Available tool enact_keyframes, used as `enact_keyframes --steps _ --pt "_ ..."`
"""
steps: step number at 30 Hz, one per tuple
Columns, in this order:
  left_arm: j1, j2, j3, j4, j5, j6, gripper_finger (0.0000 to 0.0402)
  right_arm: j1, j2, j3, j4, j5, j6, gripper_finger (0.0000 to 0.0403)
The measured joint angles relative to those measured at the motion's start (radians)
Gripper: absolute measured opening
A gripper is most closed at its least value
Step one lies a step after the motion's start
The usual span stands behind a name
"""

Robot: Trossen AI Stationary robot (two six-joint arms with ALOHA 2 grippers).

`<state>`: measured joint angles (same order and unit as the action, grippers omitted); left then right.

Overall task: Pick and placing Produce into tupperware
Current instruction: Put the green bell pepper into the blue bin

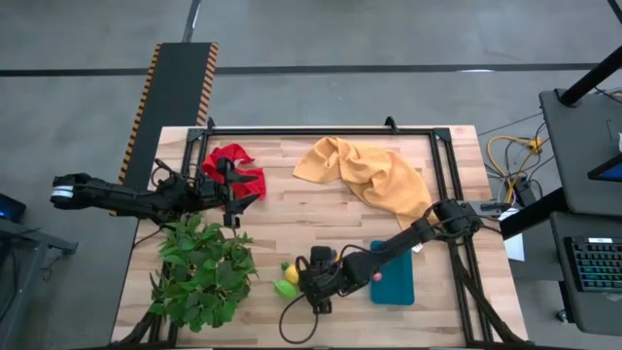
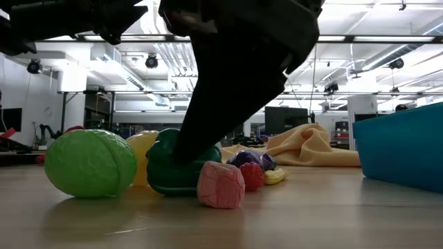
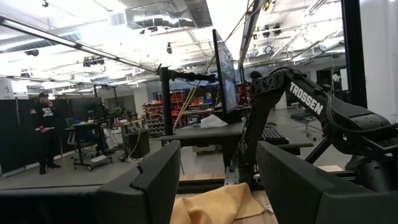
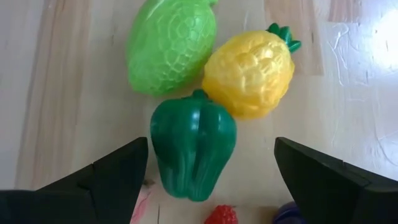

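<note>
The produce lies in a cluster near the table's near edge. In the right wrist view there are a dark green pepper (image 4: pixel 193 149), a lime green piece (image 4: pixel 171 43), a yellow pineapple (image 4: pixel 252 74) and a red piece (image 4: pixel 221 215). The low view adds a pink piece (image 2: pixel 221 184) and a purple one (image 2: pixel 249 159). My right gripper (image 4: pixel 211 165) (image 1: pixel 316 282) is open and comes down over the pepper, one finger on each side. The teal tupperware (image 1: pixel 394 279) (image 2: pixel 405 145) stands just right of the cluster. My left gripper (image 1: pixel 236 201) (image 3: pixel 217 180) is open and waits by the red cloth. My right gripper straddles the dark green pepper (image 4: pixel 186 134) from above, slanting down. One finger (image 4: pixel 127 165) stands right beside the pepper's side, and whether it touches I cannot tell. The other finger is well apart. The pepper rests on the table.
A leafy green plant (image 1: pixel 199 267) stands left of the produce. A red cloth (image 1: pixel 233 167) and a yellow cloth (image 1: pixel 369 175) lie toward the far edge. A black frame rail (image 1: pixel 321 131) runs along the far side. Bare wood shows mid-table.
</note>
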<state>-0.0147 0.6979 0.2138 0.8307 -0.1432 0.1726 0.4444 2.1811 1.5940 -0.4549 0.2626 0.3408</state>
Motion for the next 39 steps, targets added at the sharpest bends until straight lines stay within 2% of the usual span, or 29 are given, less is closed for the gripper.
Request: enact_keyframes --steps 13,34,39 --pt "0.0 -0.001 -0.001 0.0 0.0 0.0 0.0196 0.0 0.055 -0.002 0.045 -0.036 0.003 0.034" --pt "0.0 -0.002 0.0 0.0 0.0 0.0 0.0196 -0.001 0.053 -0.001 0.04 -0.026 0.026 0.0324" --pt "0.0 0.0 0.0 0.0 0.0 0.0 0.0196 -0.001 0.053 -0.001 0.04 -0.026 0.029 0.0298"
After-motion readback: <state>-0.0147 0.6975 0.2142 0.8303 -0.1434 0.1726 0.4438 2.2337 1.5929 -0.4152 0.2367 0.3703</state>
